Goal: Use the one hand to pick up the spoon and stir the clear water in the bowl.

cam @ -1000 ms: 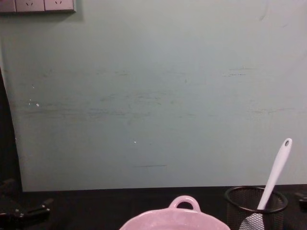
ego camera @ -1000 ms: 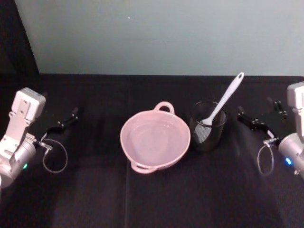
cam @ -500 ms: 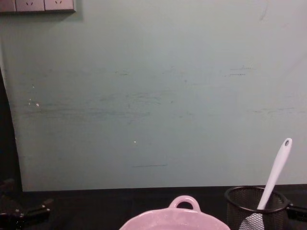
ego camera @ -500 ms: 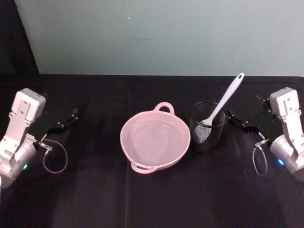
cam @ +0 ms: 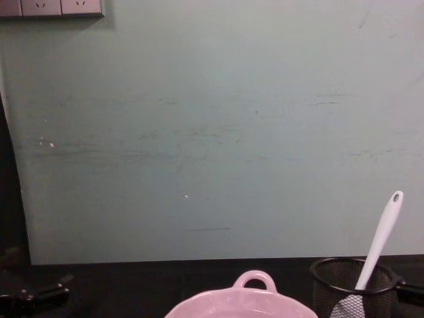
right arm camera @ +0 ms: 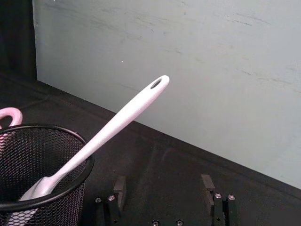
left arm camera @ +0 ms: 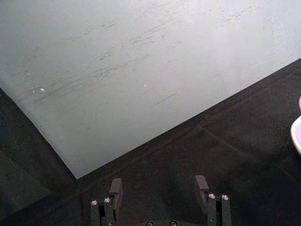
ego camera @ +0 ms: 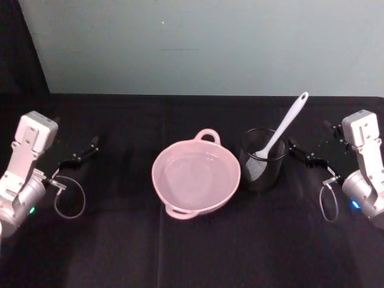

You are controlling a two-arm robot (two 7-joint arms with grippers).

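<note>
Spoon (ego camera: 282, 126) stands handle-up in mesh cup (ego camera: 261, 161) right of bowl (ego camera: 195, 176), so right end effector (ego camera: 302, 153), released, waits beside it; left end effector (ego camera: 84, 152) released, parked far left.

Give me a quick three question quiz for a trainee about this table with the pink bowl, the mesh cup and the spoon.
1. True or false: the spoon lies inside the bowl.
2. Which gripper is nearer the mesh cup: A) left gripper, B) right gripper?
3. Fill in: the spoon's handle leans toward the robot's ____ side.

Key
1. False: it stands in the mesh cup, beside the bowl.
2. B: it sits open just to the cup's right, while the left gripper, also open, is parked far left.
3. right
</note>
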